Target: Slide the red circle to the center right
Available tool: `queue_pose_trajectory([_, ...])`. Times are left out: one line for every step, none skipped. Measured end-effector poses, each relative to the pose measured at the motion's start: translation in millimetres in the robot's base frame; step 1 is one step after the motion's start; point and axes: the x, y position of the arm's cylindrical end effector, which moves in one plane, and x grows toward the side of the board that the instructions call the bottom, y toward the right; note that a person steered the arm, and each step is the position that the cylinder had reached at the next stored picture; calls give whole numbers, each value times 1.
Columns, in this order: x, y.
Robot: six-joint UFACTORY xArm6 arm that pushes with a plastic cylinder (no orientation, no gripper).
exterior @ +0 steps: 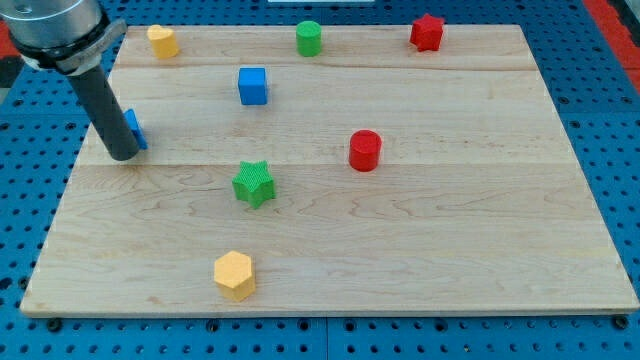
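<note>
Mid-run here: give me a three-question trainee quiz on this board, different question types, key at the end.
1. True or false: my tip touches the red circle.
2. Which block lies nearest the view's bottom? A) green star B) yellow hexagon C) blue cube
3. Fill in: the block partly hidden behind my rod is coloured ____.

Key
1. False; the tip is far to the view's left of it.
2. B
3. Blue

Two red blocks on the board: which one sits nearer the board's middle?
The red circle, a short cylinder just right of centre. The other, the red star, sits at the view's top right edge of the board.
</note>
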Motion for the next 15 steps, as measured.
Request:
queue_pose_trajectory([4,72])
queue_pose_trajectory([-19,158])
queue_pose_trajectory([-18,244])
queue_pose_trajectory([14,241])
queue_pose_trajectory([32,278])
queue_pose_trajectory([5,309])
queue_pose_trajectory([-7,249])
queue_pose_trajectory([-24,199])
queue_pose_trajectory([-60,267])
queue_pose_trajectory([-54,303])
queue_pose_trajectory([-48,224])
queue_pose_trajectory([-18,249])
queue_pose_trajectory([-18,323])
queue_pose_trajectory([-16,377])
queue_pose_trajectory([-16,386])
